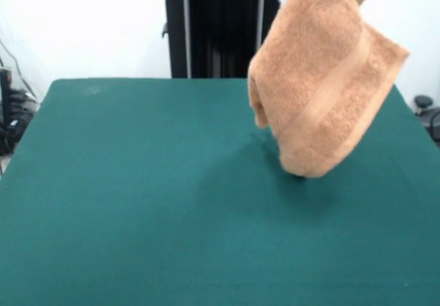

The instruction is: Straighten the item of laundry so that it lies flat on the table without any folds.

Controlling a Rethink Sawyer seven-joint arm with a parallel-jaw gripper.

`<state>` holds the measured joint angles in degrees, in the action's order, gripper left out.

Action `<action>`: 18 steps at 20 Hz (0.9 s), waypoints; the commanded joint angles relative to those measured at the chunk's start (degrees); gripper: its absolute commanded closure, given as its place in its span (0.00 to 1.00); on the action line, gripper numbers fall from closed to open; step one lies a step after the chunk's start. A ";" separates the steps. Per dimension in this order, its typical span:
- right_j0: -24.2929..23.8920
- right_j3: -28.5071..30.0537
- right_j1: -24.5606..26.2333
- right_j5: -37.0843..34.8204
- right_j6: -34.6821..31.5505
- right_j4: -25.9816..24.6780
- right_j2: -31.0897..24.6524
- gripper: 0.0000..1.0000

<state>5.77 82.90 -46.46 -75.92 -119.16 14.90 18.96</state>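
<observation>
Towel hangs above table, lowest corner near surface.

A plain white wall filled the background. At the left edge, a dark box-like device stood upright, and a thin cable ran down the wall toward it. Below that lay a tangle of black cords and equipment, too dim to make out piece by piece. At the right edge, a black rounded object sat above another dark shape, possibly part of a chair, though this could not be told.
</observation>
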 commanded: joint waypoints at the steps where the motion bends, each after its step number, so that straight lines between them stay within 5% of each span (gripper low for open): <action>1: 0.55 -0.02 -1.68 -7.74 -11.66 -0.50 -2.12 1.00; 10: -1.33 -5.30 -4.13 -17.20 -10.79 -2.03 -2.25 1.00; 18: -4.64 -7.77 -3.02 -18.39 -7.43 -2.51 -3.36 1.00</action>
<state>3.05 76.63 -50.79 -88.24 -119.16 14.22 19.10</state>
